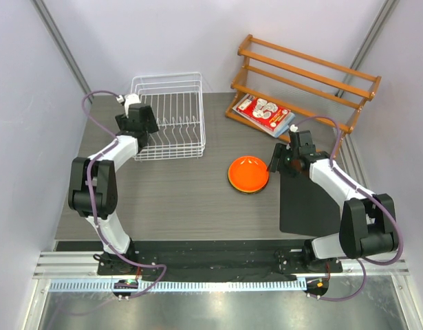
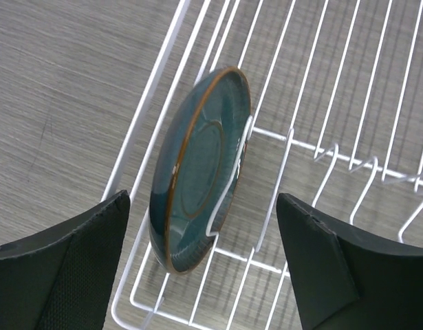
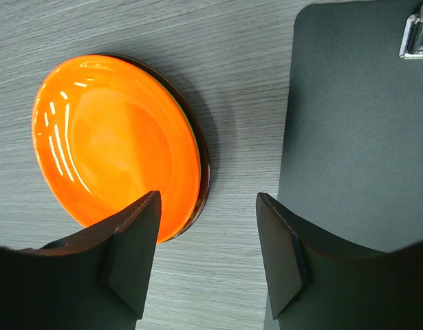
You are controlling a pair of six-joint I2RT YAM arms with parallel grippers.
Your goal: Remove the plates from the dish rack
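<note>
Left gripper [image 2: 203,206]: jaws wide apart above the left side of the dish rack, one finger on either side of the teal plate; nothing held, and neither finger touches the plate.
Teal plate [image 2: 197,172]: dark teal-grey with a brown rim, standing on edge and tilted in the rack, close to its outer side wall; a white wire divider loops across its face. From the top view it is hidden under the left gripper.
Dish rack [image 1: 175,127]: white wire, squarish, at the far left of the bench [image 1: 197,199], its upright dividers running across the floor.
Orange plate [image 3: 115,144]: lying flat, face up, near the middle of the bench, well apart from the rack; a dark rim and a thin green edge show beneath it.
Right gripper [image 3: 208,199]: jaws partly open and holding nothing, hovering at the plate's right edge; one finger is over the orange rim, the other over the edge of the black board. Whether it touches the plate, I cannot tell.
Black board [image 1: 307,199]: flat on the bench just right of the plate, with a metal clip at its far end.
Wooden shelf [image 1: 300,75]: orange, slatted, at the far right corner.
Red-and-white pack [image 1: 265,113]: resting on the shelf's lowest tier.
</note>
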